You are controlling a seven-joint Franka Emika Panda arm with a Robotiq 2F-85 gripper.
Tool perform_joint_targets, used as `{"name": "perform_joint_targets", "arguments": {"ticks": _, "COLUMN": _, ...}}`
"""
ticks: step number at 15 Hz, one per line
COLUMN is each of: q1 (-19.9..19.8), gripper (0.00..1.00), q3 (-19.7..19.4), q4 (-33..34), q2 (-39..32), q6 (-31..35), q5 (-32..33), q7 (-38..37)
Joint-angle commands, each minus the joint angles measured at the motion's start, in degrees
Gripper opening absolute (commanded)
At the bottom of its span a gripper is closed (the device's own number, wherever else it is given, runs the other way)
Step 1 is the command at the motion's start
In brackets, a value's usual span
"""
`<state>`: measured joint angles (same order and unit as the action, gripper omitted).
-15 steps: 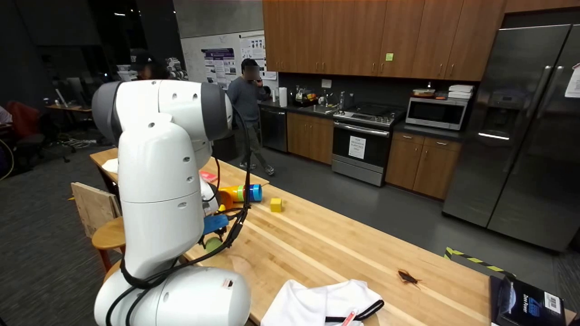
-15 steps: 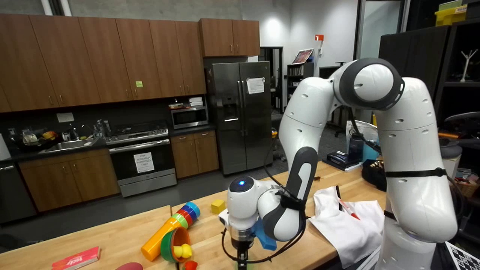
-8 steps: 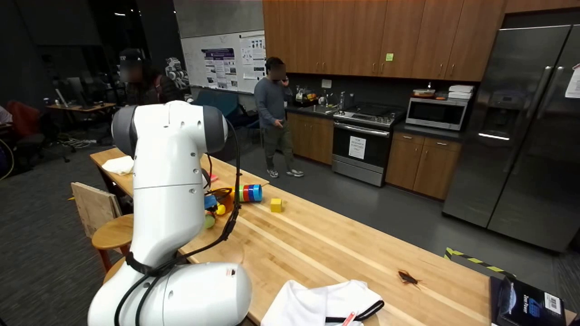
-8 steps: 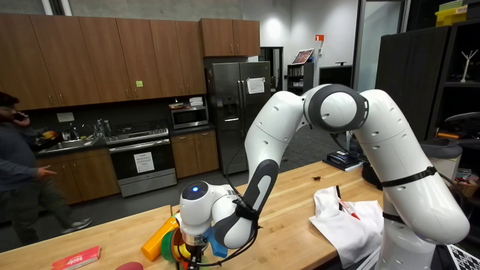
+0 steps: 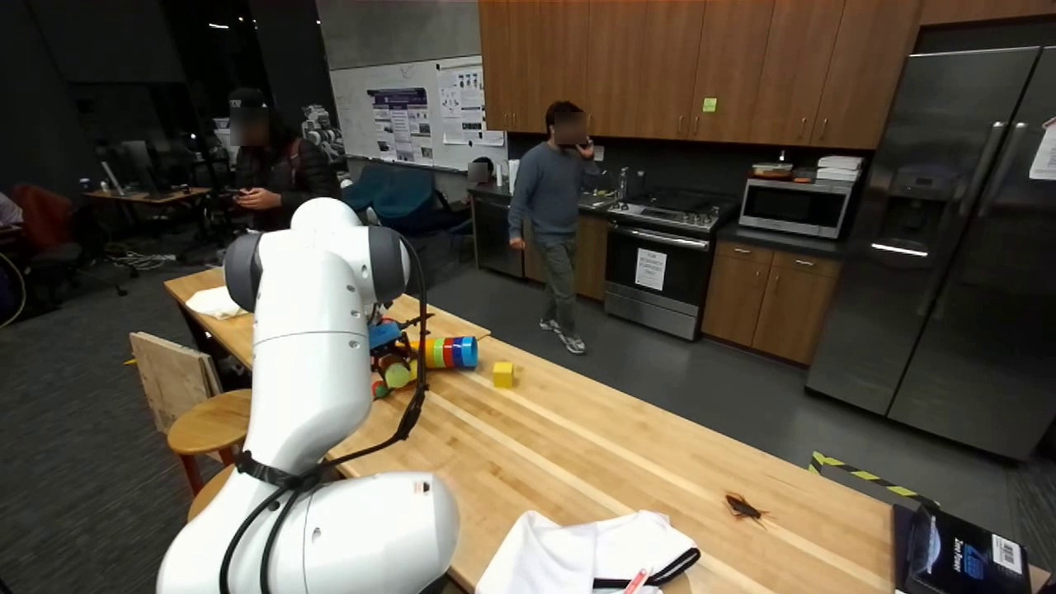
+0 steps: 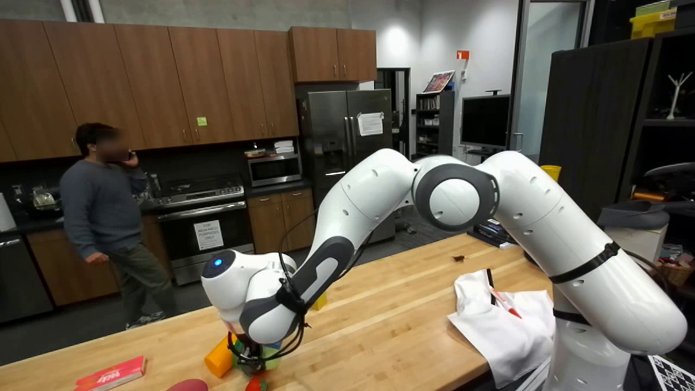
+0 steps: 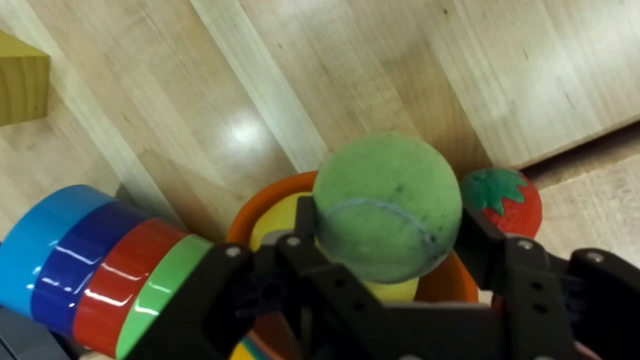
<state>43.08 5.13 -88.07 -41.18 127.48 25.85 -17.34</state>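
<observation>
Tennis ball (image 7: 387,207), round, no long axis, sits pinched between the fingers (image 7: 481,245) in the wrist view, hiding part of an orange cup (image 7: 286,187); contact with it is unclear. In an exterior view, the yellow block (image 5: 502,374), cropped by the wrist view, shows whole. In an exterior view, a red box (image 6: 111,374), unseen from the wrist, lies on the bench (image 6: 174,353).

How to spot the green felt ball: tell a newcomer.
Find the long, pale wooden table, then the black jointed tool above it. The tool grips the ball, set apart from the rounded red strawberry nearby by a pale curved seam.
</observation>
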Motion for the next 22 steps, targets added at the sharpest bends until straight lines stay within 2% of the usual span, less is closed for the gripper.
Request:
{"name": "perform_joint_targets", "arguments": {"ticks": 1, "q1": 2.3, "gripper": 0.42, "q3": -0.6, "q4": 14.3, "q2": -4.3, "q6": -11.7, "q5": -3.5, "q7": -3.0}}
{"name": "perform_joint_targets", "arguments": {"ticks": 8, "q1": 8.7, "gripper": 0.42, "q3": -4.3, "q4": 35.5, "q2": -13.1, "q6": -21.9, "q5": -4.2, "q7": -15.8}}
{"name": "perform_joint_targets", "arguments": {"ticks": 13, "q1": 10.3, "gripper": 0.42, "q3": -5.3, "q4": 49.3, "q2": -21.1, "q6": -28.0, "q5": -3.0, "q7": -18.9}}
{"name": "perform_joint_targets", "arguments": {"ticks": 14, "q1": 11.1, "gripper": 0.42, "q3": -7.1, "q4": 49.9, "q2": -21.5, "q6": -27.8, "q5": -4.1, "q7": -18.9}}
{"name": "perform_joint_targets", "arguments": {"ticks": 18, "q1": 11.9, "gripper": 0.42, "q3": -10.0, "q4": 57.2, "q2": -25.9, "q6": -30.4, "q5": -4.1, "q7": -19.2}}
{"name": "perform_joint_targets", "arguments": {"ticks": 22, "q1": 12.5, "gripper": 0.42, "q3": -11.8, "q4": 57.5, "q2": -24.3, "q6": -30.5, "q5": -0.8, "q7": -26.2}}
